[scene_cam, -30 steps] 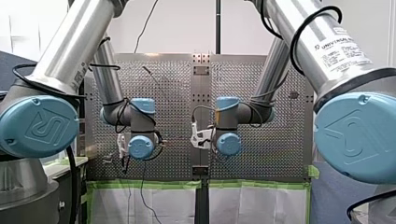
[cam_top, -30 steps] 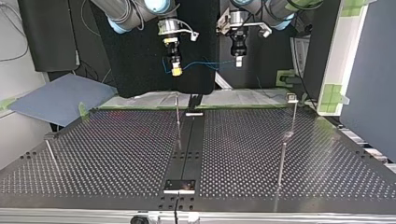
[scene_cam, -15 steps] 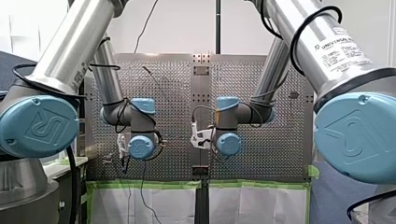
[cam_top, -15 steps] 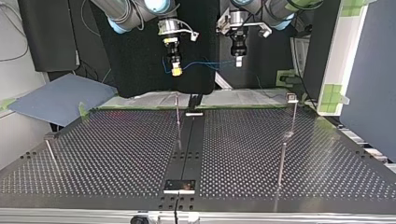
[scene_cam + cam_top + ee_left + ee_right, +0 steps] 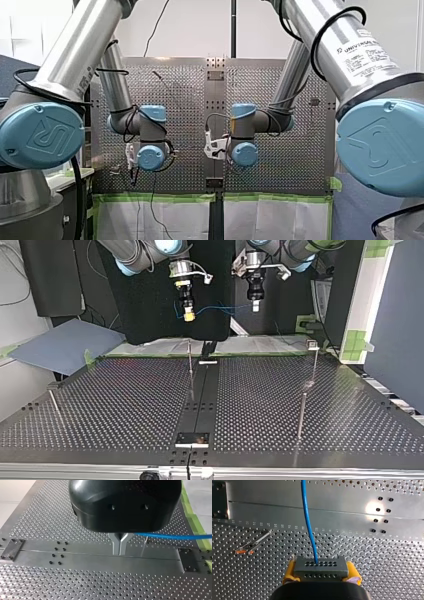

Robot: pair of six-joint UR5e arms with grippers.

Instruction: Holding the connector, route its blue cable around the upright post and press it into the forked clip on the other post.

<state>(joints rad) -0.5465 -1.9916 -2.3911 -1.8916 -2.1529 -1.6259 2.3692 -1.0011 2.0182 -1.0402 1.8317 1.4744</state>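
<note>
In the right wrist view my right gripper (image 5: 321,576) has yellow pads and is shut on a grey connector (image 5: 320,567). The blue cable (image 5: 308,517) leaves the connector and runs ahead over the plate. In the top view my right gripper (image 5: 188,316) hangs above the table's far edge. The cable (image 5: 220,307) stretches from it across to my left gripper (image 5: 255,306). My left gripper's metal fingers (image 5: 116,545) are pressed together, with the cable (image 5: 175,536) running off sideways from them. A thin upright post (image 5: 190,365) stands below both grippers. A post with a small clip head (image 5: 313,346) stands at the top view's right.
Another thin post (image 5: 301,415) stands nearer at the top view's right, and a short leaning one (image 5: 54,402) at its left. A dark centre rail (image 5: 200,400) with end plates crosses the perforated table (image 5: 125,405). Green tape and a blue sheet (image 5: 65,342) lie beyond the far edge.
</note>
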